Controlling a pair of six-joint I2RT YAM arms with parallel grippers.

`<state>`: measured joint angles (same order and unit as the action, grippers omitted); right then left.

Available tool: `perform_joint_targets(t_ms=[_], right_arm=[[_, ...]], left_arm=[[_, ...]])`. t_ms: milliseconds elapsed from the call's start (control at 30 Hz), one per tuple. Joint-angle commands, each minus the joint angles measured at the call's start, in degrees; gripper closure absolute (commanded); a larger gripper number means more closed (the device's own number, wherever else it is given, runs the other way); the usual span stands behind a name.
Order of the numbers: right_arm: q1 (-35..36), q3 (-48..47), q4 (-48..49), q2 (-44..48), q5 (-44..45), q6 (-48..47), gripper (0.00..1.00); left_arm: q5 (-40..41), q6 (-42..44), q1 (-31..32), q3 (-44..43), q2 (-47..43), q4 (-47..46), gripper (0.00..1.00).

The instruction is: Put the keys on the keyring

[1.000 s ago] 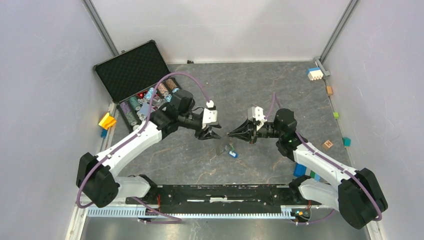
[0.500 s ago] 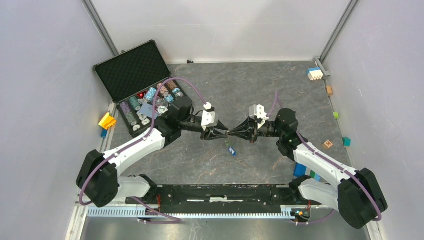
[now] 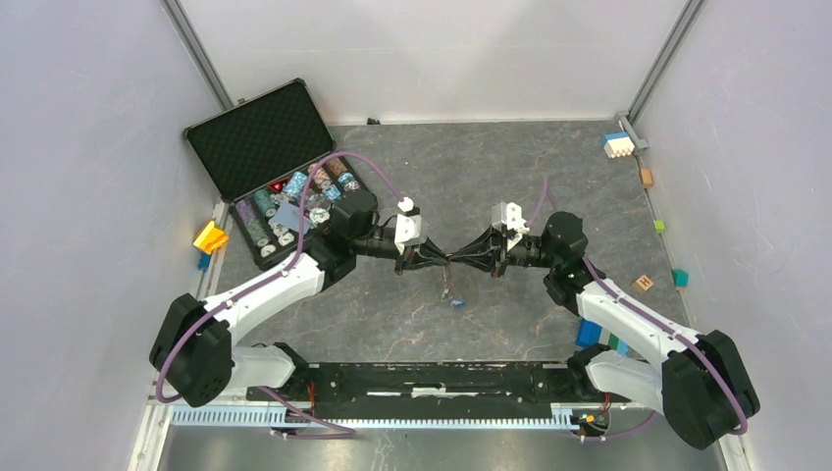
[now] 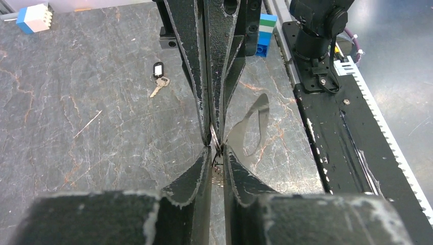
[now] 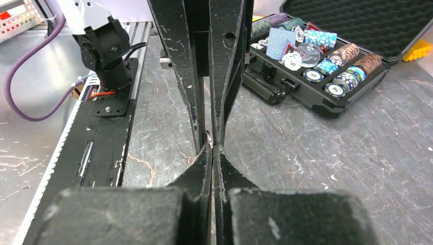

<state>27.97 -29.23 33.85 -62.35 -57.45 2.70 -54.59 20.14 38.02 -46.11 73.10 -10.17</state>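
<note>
My left gripper [image 3: 439, 261] and right gripper [image 3: 461, 261] meet tip to tip over the middle of the table. Both are shut on the keyring, a thin metal ring that shows between the tips in the left wrist view [image 4: 216, 143] and the right wrist view [image 5: 209, 138]. A short chain-like stretch sits between my left fingers [image 4: 196, 173]. A key with a blue tag [image 3: 457, 302] hangs from the keyring just below the tips. Something small [image 3: 448, 286] is under the tips; I cannot tell whether it hangs or lies. A key with a black tag [image 4: 159, 71] lies further off.
An open black case of poker chips [image 3: 294, 201] stands at the back left and also shows in the right wrist view [image 5: 327, 56]. Toy blocks lie along the right edge [image 3: 618, 144] and by the right arm's base [image 4: 265, 33]. The black base rail [image 3: 442, 378] runs along the near edge.
My left gripper has swung right and met the right gripper's tips. The small thing under the tips has shifted slightly; the blue-tagged key swings above the table.
</note>
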Motion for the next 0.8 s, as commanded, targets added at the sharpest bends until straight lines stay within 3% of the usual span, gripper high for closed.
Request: perform_joint_targets(t_ms=[0,300,433,600,767], right_arm=[[0.2,-0.5,1.2,0.0,0.3,-1.7,1.00],[0.2,-0.4,0.3,0.4,0.7,-2.2,1.00],[0.2,-0.4,0.3,0.6,1.2,-2.2,1.00],[0.2,-0.4,0.3,0.5,1.5,-2.2,1.00],[0.2,-0.4,0.4,0.7,1.7,-2.2,1.00]], left_arm=[[0.3,-2.2,0.4,-0.1,-1.6,-4.0,0.83],[1.1,-0.2,0.3,-1.1,-2.5,-1.3,0.66],[1.3,1.8,0.3,-0.9,-3.5,0.7,0.67],[0.9,2.0,0.4,-0.9,-3.5,0.8,0.78],[0.6,1.8,0.6,-1.1,-2.4,0.8,0.78]])
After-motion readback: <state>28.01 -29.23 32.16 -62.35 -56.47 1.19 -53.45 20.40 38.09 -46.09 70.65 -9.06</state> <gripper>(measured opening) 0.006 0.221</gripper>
